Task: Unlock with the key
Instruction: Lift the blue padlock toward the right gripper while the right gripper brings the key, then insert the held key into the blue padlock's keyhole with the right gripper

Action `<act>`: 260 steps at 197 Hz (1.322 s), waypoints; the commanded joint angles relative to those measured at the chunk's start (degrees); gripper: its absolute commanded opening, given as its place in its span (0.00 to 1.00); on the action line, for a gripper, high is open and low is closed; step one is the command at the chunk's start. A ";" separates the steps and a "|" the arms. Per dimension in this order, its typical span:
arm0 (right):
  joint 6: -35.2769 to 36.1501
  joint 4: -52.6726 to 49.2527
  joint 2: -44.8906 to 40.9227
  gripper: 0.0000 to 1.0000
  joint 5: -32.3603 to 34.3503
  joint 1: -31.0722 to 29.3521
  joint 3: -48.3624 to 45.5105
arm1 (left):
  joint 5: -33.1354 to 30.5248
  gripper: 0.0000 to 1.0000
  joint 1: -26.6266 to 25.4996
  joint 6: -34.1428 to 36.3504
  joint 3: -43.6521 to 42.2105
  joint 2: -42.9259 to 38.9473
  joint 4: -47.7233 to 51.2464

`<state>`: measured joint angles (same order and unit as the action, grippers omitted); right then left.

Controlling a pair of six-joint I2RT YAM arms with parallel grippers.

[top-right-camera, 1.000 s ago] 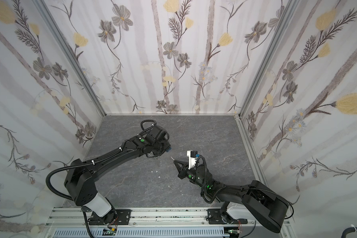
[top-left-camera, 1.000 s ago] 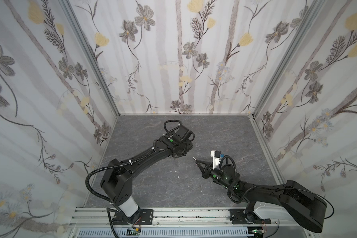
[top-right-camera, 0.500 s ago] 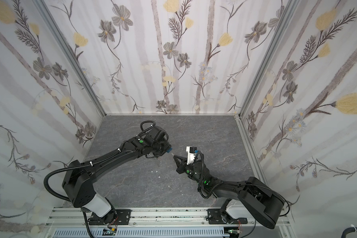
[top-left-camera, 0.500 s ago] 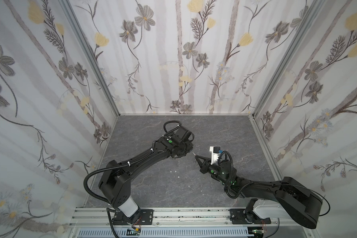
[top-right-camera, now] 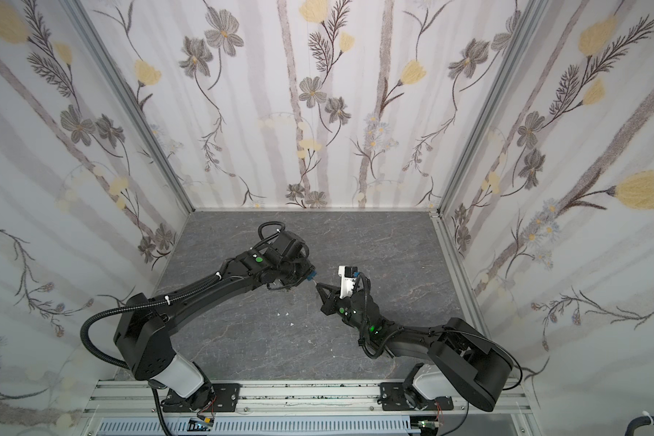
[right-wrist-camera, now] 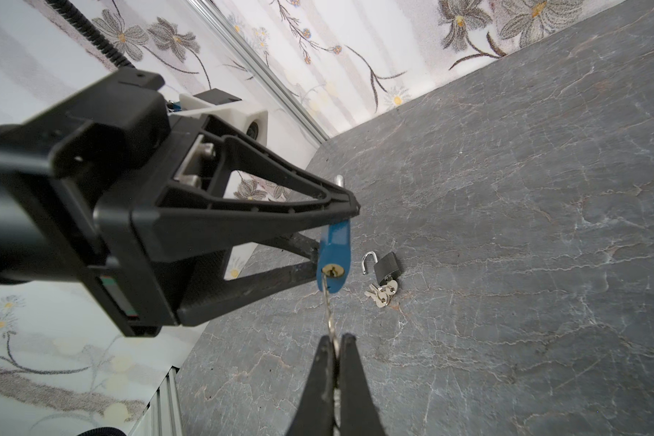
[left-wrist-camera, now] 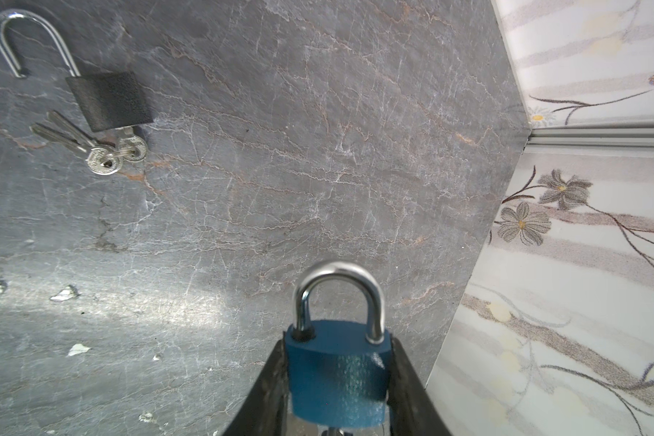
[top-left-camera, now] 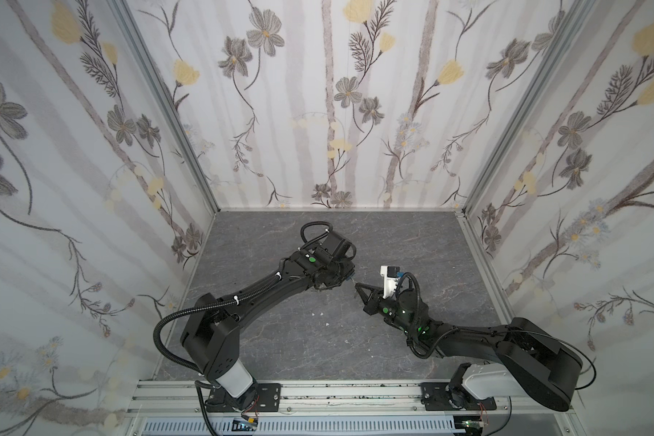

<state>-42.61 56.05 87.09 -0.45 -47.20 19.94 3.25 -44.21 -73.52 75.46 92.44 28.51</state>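
I have the blue metal padlock (left-wrist-camera: 338, 373) clamped across its flat body by the left gripper (left-wrist-camera: 338, 351). The jaws are spread only as far as the body is wide, and they hold it clear of the grey stone-look tabletop (top-left-camera: 280, 339), mid-workspace between the two arms. Its steel shackle (left-wrist-camera: 338, 290) sits in both holes and points away from the right arm, so the round brass keyway (right-wrist-camera: 332, 270) on the underside faces my right gripper (right-wrist-camera: 336, 341). That gripper is pinched tight on the small silver key (right-wrist-camera: 328, 313), with the blade sticking straight out past the fingertips. Everything turns on that blade. Its long axis runs nearly in line with the lock's shackle-to-keyway axis, but in the right wrist view the tip meets the underside at the rim of the brass face, a touch off the slot. I cannot tell whether it has entered. My judgement is that the right arm needs a slight sideways correction, then a push along the blade while the left holds steady. An open black padlock (left-wrist-camera: 110, 100) with a ring of spare keys (left-wrist-camera: 102, 151) lies on the table beyond, well apart.
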 commanded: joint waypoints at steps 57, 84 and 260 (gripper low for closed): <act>-1.86 0.81 1.07 0.00 -0.82 1.83 0.96 | 0.74 0.25 -0.07 -0.46 -0.29 -0.38 -2.65; -2.38 0.81 1.06 0.00 -1.46 2.00 1.24 | 0.99 0.24 -0.29 -0.39 -0.41 -0.32 -3.41; -16.74 -5.24 -0.31 0.00 -3.77 3.82 6.81 | 0.06 0.14 -3.41 2.92 1.60 1.78 -3.73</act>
<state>-55.83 50.13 87.61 -4.36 -43.59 24.53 -2.07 -46.59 -71.96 76.40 93.84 25.04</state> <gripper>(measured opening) 0.048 0.328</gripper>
